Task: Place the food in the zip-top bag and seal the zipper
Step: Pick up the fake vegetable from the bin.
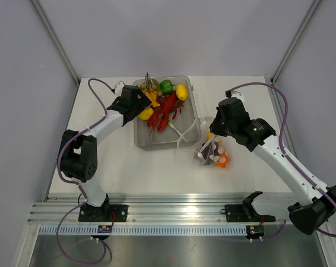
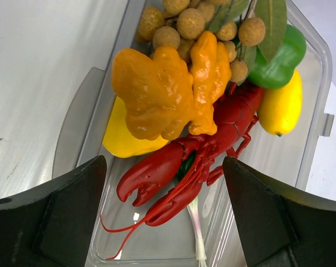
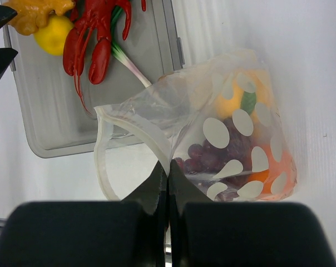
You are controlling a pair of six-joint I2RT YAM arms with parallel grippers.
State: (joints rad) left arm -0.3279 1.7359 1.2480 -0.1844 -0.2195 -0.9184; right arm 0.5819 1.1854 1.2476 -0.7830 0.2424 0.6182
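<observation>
Clear dotted bag [image 3: 240, 133] (grapes [image 3: 208, 153] inside) is pinched at its rim by the right tool [image 3: 168, 173]; the left tool [image 2: 163, 172] hangs wide over the tray [image 2: 279, 167].

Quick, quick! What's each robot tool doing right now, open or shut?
Left tool: open, holding nothing, above the clear tray.
Right tool: shut, pinching the mouth edge of the zip-top bag.

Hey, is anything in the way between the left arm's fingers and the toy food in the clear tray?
Nothing visible. The open left fingers hang directly over the orange ginger-shaped toy, which lies uppermost, partly over the red plastic lobster, inside the rigid clear tray.
</observation>
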